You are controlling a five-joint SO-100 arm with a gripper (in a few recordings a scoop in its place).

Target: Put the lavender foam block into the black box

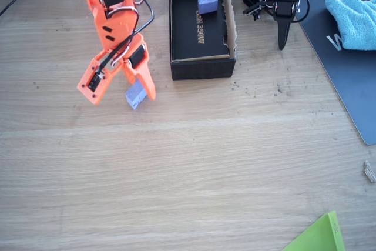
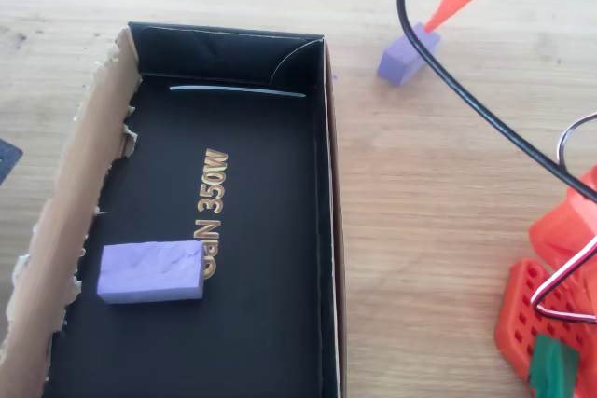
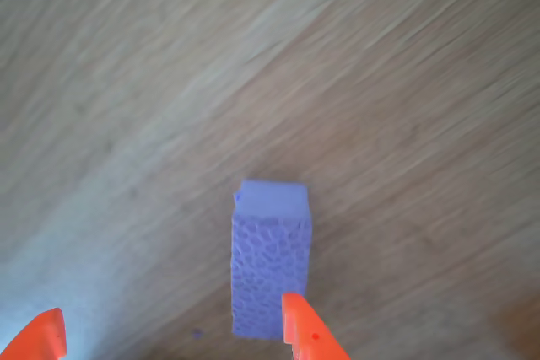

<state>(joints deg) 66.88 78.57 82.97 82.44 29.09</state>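
Gripper spread wide over block, nothing held.
Gripper [image 3: 173,335] straddles lavender foam block [image 3: 270,259] on counter [image 1: 194,168] near far edge; black box [image 2: 229,44] alongside.

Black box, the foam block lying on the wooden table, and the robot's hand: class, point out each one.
Black box [image 2: 322,230], overhead view, its right wall.
Foam block on the table [image 3: 270,259], wrist view, its pitted side face.
Hand [image 3: 173,335], wrist view, midway between the orange fingertips.

Pale wooden table [image 1: 194,163], dark mat [image 1: 346,69] at right, daylight
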